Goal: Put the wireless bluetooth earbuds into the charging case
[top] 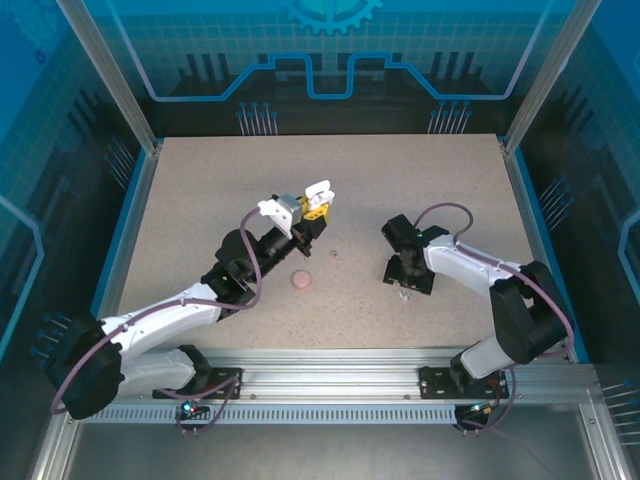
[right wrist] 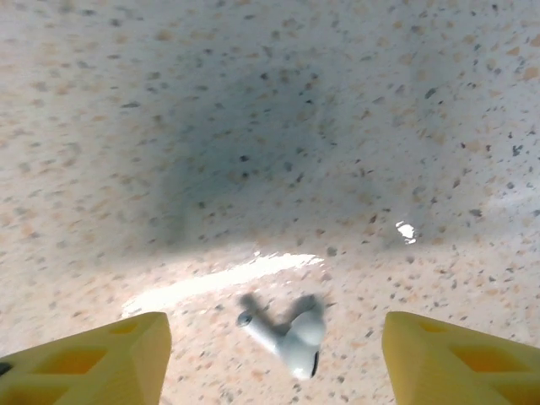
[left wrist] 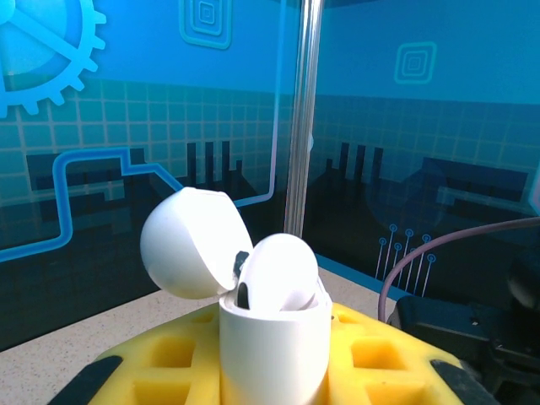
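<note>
One earbud [right wrist: 291,333] lies on the counter [right wrist: 253,126] just beneath the right end effector [right wrist: 272,363], which stands spread astride it; descend straight, centre on the bulb, pinch gently lest it skid. Meanwhile the left end effector [top: 312,207] pinches the open-lidded charging case [left wrist: 274,346], raised

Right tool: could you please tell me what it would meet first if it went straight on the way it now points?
Probably the earbud lying on the table, between the spread fingers of the right tool; depth is unclear.
</note>
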You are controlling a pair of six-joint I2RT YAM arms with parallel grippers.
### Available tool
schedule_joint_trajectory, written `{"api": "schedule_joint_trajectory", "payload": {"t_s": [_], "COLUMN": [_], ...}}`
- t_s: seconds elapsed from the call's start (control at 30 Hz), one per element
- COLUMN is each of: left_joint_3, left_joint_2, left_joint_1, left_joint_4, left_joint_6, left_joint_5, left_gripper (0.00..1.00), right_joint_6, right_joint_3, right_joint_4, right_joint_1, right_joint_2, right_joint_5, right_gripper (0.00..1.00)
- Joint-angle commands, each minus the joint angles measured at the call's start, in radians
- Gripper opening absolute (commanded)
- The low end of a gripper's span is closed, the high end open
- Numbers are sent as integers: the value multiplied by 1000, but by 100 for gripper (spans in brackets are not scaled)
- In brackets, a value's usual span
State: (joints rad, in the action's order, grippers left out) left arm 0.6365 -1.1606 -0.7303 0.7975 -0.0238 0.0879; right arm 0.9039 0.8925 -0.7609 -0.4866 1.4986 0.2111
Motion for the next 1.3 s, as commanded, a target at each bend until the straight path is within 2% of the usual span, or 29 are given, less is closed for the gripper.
{"api": "schedule_joint_trajectory", "payload": {"t_s": [0.0,0.27,0.43,1.27], "left_joint_3": [6,11,18,31], "left_joint_2": [-2,-4,-13,-42], "left_joint_1": [-5,-6,-6,-8], "left_joint_4": [50,51,54,62], "left_joint_6": [21,24,24,22], "left_joint_5": [-22,-24,-26,-20], "left_gripper": [0,0,0,0], "right_joint_6": [49,134,137,20], "right_joint_3": [-36,-130,-153,39], "right_joint_4": [0,33,81,121], "right_joint_1": [-30,-75,-71,9], "right_joint_2": [-47,-98,-66,125], "right_joint_5": [-74,-128,-130,-119], "right_gripper": [72,79,80,78]}}
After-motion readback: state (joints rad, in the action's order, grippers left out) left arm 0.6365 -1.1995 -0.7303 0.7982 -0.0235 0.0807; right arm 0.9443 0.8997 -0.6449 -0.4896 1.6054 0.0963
